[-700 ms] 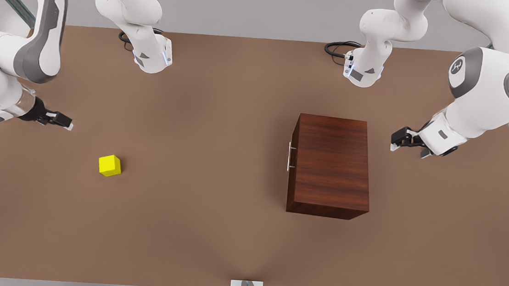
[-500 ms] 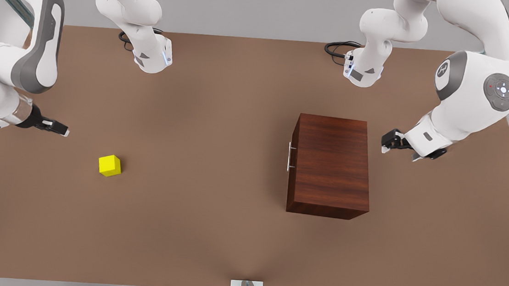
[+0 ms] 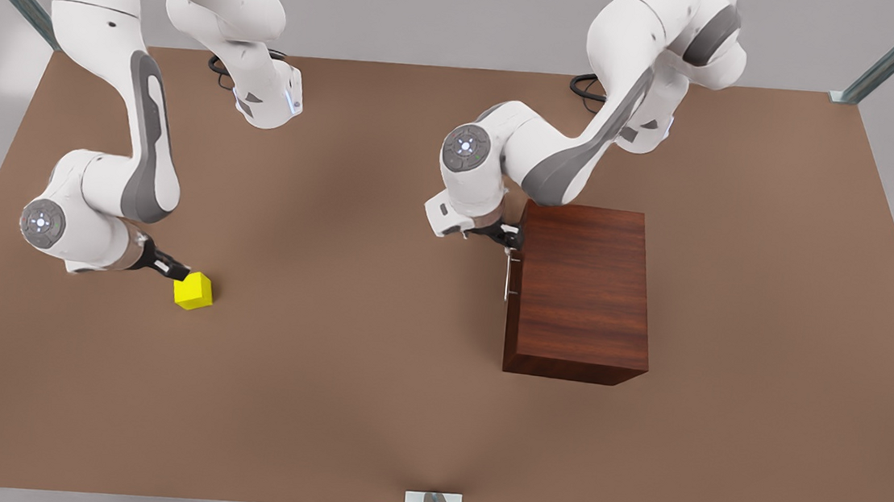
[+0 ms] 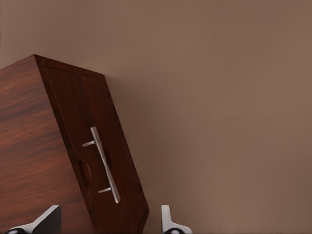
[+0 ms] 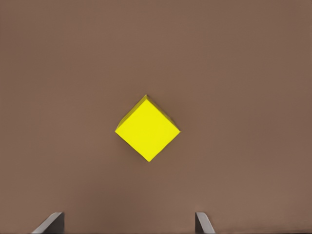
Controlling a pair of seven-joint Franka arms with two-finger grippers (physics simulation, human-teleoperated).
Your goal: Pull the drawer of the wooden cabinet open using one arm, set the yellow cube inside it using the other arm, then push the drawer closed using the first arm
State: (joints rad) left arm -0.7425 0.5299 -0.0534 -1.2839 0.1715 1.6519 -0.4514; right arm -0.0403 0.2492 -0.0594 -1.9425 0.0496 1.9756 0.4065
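The right end effector (image 3: 180,271), released, hovered beside the small rigid yellow cube (image 3: 193,290); its flat opposite faces likely suited gripping.

Brown table (image 3: 371,374), matte, plain surface. Yellow cube (image 3: 193,291) rests flat on it toward the front view's left; in the right wrist view the cube (image 5: 147,128) sits corner-on. Wooden cabinet (image 3: 583,291) stands on the table toward the front view's right, well apart from the cube, handle side facing the cube. Two white arm bases are mounted at the far edge, each with a black cable loop beside it.
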